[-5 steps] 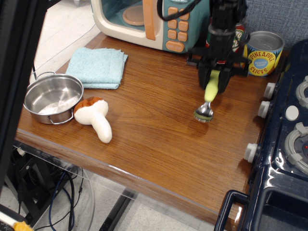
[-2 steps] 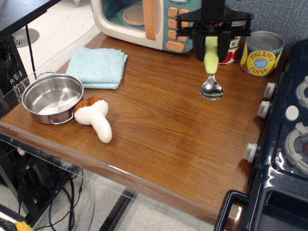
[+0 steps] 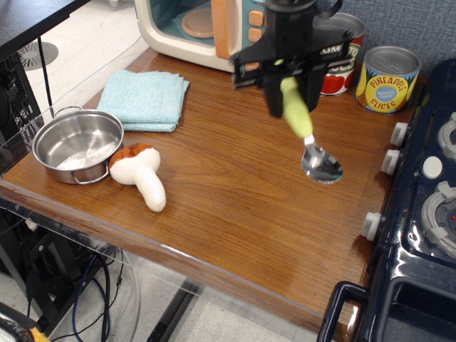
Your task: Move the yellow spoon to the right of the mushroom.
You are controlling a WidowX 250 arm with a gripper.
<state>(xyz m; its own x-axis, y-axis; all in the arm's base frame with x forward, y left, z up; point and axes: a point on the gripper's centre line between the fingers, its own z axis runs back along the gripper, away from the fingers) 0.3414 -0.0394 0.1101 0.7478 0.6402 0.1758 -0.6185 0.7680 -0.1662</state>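
Note:
My black gripper [image 3: 291, 89] is shut on the pale yellow-green handle of the yellow spoon [image 3: 308, 139]. The spoon hangs tilted, its shiny silver bowl pointing down and to the right, just above the wooden table [image 3: 235, 192]. The mushroom [image 3: 140, 173] lies on its side at the table's left, brown-orange cap toward the pot, cream stem pointing to the front right. The spoon is well to the right of the mushroom, with bare wood between them.
A steel pot [image 3: 77, 144] sits left of the mushroom, a folded blue cloth [image 3: 144, 99] behind it. A toy microwave [image 3: 206, 28] stands at the back, with a tomato can [image 3: 340, 63] and a pineapple can [image 3: 389, 78]. A dark toy stove [image 3: 420, 192] borders the right edge.
The gripper lifted the spoon off the table, then carried it left and forward. The spoon now hangs tilted with its bowl swung to the right.

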